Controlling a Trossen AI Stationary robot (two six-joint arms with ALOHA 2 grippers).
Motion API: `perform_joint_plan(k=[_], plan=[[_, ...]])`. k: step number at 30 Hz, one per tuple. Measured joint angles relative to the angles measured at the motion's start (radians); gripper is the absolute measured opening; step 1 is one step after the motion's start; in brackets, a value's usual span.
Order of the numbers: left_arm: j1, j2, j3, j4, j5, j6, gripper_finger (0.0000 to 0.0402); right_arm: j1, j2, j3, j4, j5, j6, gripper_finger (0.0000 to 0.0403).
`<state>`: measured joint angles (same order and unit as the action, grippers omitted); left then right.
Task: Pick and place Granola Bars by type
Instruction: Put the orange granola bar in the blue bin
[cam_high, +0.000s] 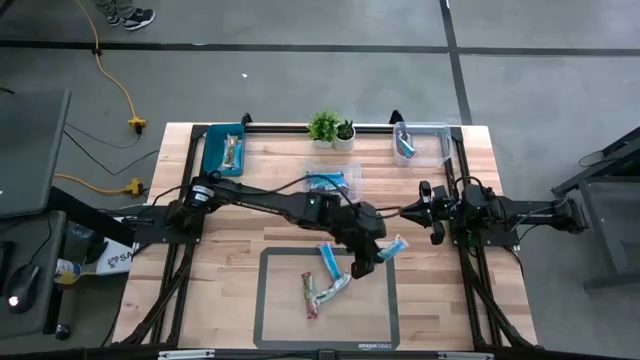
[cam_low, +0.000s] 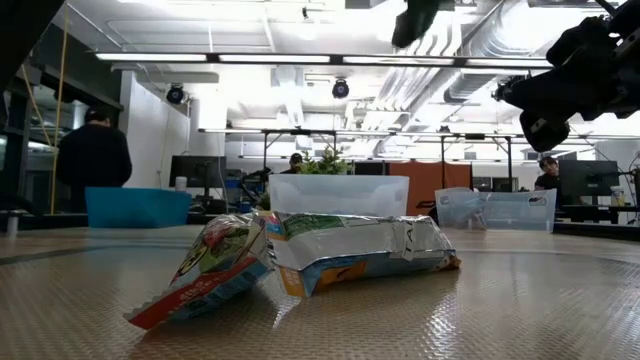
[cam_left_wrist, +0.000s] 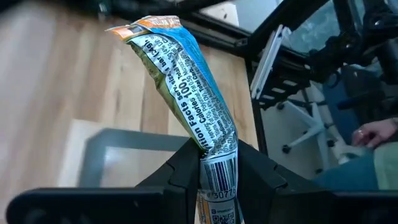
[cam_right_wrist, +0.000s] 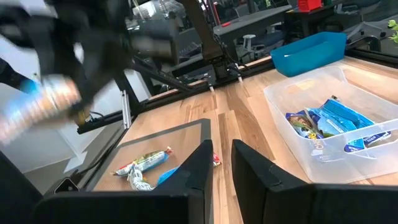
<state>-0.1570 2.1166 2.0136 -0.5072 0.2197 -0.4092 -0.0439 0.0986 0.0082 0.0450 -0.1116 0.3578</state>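
The left gripper (cam_high: 366, 262) is seen closed on one end of a granola bar (cam_high: 391, 248), the two dark fingers (cam_left_wrist: 180, 177) pinching the wrapper just above its barcode. In the overhead picture this gripper is found over the upper right corner of the grey mat (cam_high: 270, 310), at about 4 o'clock from the table's centre, and the held bar juts from it toward 2 o'clock — long axis slanted, free end away from the fingers. The held bar is wrapped in light blue foil with a green-and-white printed panel and an orange end seam; the wrapper is creased and bent.

The right gripper (cam_high: 430, 213) is held above the right side of the table, at 3 o'clock from centre, pointing toward 9 o'clock; its fingers (cam_right_wrist: 200, 163) are nearly shut, a narrow gap left between them, with nothing held.

Three more bars (cam_high: 325, 280) are left on the mat, lying close together at differing slants — blue, green and red wrappers are shown. Others are lying in a clear bin (cam_high: 335, 181) at 12 o'clock from centre, in a second clear bin (cam_high: 420, 143) at the far right corner, and in a blue bin (cam_high: 225, 148) at the far left.
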Motion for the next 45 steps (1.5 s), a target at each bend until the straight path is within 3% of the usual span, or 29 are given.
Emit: perform_joint_plan(k=[12,27,39,45], plan=[[0.0,-0.001,0.342,-0.277,-0.112,0.128,0.0079,0.0,0.0,0.0,0.002,0.0,0.0,0.0044],[0.0,-0.242,0.322,-0.283,-0.357,0.254,0.0078,0.0,0.0,0.0,0.002,0.0,0.0,0.0046],[-0.001,-0.399,0.322,-0.431,-0.592,0.327,0.0078,0.0,0.0,0.0,0.002,0.0,0.0,0.0046],[-0.001,-0.443,0.322,-0.537,-0.793,0.309,0.0078,0.0,0.0,0.0,0.002,0.0,0.0,0.0051]])
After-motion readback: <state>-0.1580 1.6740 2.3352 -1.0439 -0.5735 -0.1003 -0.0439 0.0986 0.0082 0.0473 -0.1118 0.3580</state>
